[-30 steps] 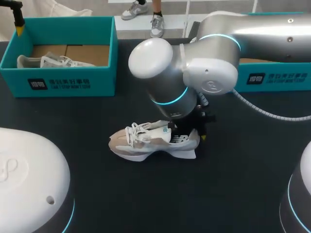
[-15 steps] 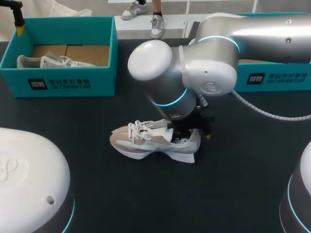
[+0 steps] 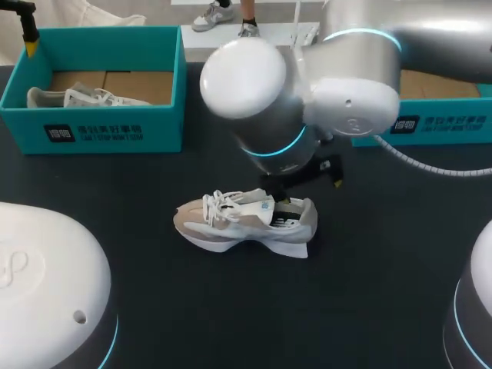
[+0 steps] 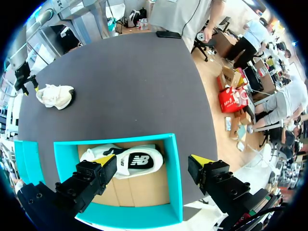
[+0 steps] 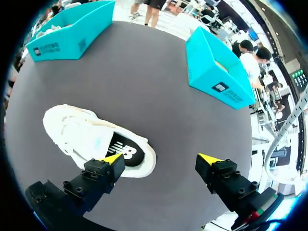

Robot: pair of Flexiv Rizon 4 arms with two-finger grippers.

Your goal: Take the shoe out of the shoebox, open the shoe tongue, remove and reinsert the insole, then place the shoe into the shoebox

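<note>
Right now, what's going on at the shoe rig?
The shoe lies on the table, out of any box. The right hand hangs open over its heel end and holds nothing. The left hand hangs open above the left shoebox, which holds a second shoe. Another teal box sits at the table's right side.

My head camera looks down from above and behind onto the surface (image 3: 369,292). The left wrist camera hangs high over the left box (image 4: 175,178). The right sits nearer, just above the shoe (image 5: 91,137), which all three views share.
</note>
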